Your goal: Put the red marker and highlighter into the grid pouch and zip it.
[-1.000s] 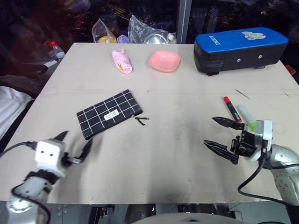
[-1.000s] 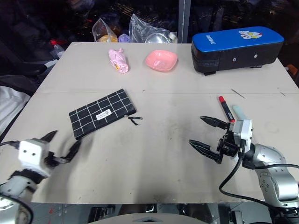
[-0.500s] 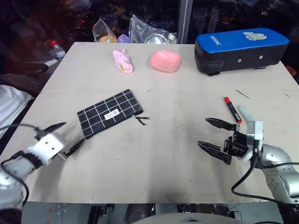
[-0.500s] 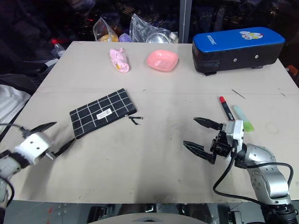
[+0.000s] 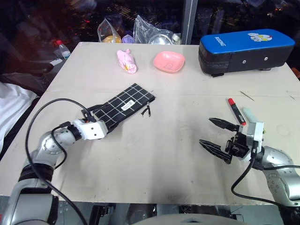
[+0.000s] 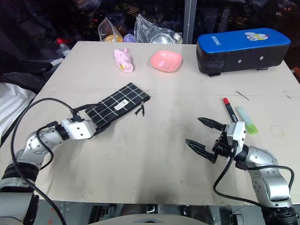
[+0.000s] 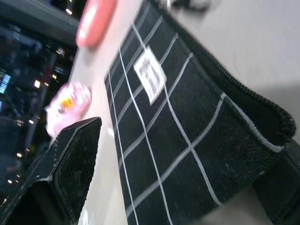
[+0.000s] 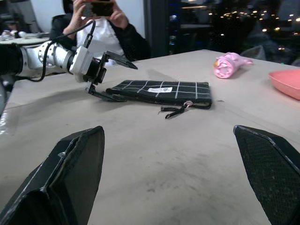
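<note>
Left eye view. A pale table (image 5: 164, 154) carries the grid pouch (image 5: 123, 106), lying flat left of centre with its pull cord (image 5: 147, 110) trailing off the zipper end. The left gripper (image 5: 93, 116) sits at the pouch's near end, fingers spread wide, one above the fabric and one under its edge; the pouch is not clamped. The right gripper (image 5: 218, 136) hovers over bare table on the right, its fingers wide apart and holding nothing. Just beyond it lie the red marker (image 5: 234, 110) and the highlighter (image 5: 248, 116), side by side and apart from the pouch. At the far edge stand a pink bowl (image 5: 168, 61), a pink wrapped bundle (image 5: 126, 61) and a blue case (image 5: 246, 49).

Right eye view. Same layout: pouch (image 6: 117, 106) at left centre, marker (image 6: 229, 108) and highlighter (image 6: 247, 120) lying near the right gripper (image 6: 205, 134).

Left wrist view. The pouch (image 7: 187, 140) lies between the two spread fingers (image 7: 70, 173), its white label (image 7: 151, 75) facing up and the zipper edge running along one side.

Right wrist view. Between the right gripper's open fingers (image 8: 70, 183), the pouch (image 8: 161, 89) lies across the table with the left gripper (image 8: 110, 77) open at its end. A person (image 8: 101, 28) sits behind the table, hands raised holding a dark device.
</note>
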`<action>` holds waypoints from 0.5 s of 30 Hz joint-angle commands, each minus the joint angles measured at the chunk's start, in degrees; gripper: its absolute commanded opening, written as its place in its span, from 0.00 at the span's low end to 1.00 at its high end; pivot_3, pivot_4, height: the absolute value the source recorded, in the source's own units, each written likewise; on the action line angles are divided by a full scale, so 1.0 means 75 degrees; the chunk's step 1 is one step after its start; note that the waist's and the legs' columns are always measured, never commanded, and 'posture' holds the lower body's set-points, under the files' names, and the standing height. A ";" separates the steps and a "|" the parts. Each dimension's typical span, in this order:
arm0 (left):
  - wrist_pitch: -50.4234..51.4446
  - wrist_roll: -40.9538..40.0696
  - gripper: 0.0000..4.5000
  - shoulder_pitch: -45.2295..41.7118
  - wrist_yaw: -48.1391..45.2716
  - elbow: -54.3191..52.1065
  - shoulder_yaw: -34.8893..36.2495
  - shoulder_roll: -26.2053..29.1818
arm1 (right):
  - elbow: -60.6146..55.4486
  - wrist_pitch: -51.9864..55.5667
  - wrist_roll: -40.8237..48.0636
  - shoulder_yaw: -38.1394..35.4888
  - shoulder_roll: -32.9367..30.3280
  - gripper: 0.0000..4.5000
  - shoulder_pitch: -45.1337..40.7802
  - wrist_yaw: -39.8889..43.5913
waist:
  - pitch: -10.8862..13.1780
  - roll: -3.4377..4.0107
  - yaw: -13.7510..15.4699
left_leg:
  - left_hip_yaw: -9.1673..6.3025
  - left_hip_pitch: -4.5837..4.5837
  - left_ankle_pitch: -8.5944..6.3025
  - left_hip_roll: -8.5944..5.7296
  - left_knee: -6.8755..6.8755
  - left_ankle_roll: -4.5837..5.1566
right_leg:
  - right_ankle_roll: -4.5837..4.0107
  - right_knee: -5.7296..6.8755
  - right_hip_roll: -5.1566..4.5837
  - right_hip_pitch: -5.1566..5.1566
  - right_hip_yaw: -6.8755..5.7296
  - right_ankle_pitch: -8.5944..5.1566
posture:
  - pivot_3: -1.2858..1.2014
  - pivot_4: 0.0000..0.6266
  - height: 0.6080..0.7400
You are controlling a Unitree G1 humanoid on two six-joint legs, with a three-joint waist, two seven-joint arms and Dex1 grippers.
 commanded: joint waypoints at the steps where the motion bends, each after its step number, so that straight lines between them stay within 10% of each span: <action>1: -0.0290 0.0213 0.88 -0.0246 0.0693 -0.0119 -0.0090 -0.0153 | -0.0229 -0.0184 0.0010 -0.0133 0.0036 1.00 0.0045 -0.0143 | 0.0001 -0.0001 -0.0007 | 0.0000 0.0000 0.0000 0.0001 0.0000 0.0000 | 0.0000 0.0000 0.0003 0.0000 0.0000 0.0000 | 0.52 0.24 0.99; 10: -0.0191 0.0717 0.01 -0.0381 0.1322 0.0013 -0.0547 -0.0151 | -0.0203 -0.0301 -0.0072 -0.0083 0.0096 1.00 0.0067 -0.0269 | 0.0001 -0.0001 -0.0001 | 0.0002 0.0000 0.0006 0.0003 0.0000 -0.0011 | 0.0000 0.0003 0.0013 -0.0002 0.0000 0.0000 | 0.52 0.24 0.99; 15: -0.0195 0.0314 0.01 -0.0429 0.1347 -0.0101 -0.0584 -0.0236 | -0.0206 -0.0267 -0.0172 -0.0045 0.0090 1.00 0.0060 -0.0431 | 0.0001 -0.0001 0.0007 | 0.0003 0.0001 0.0007 0.0000 0.0002 -0.0011 | 0.0000 0.0005 0.0015 -0.0001 0.0000 0.0000 | 0.52 0.24 0.99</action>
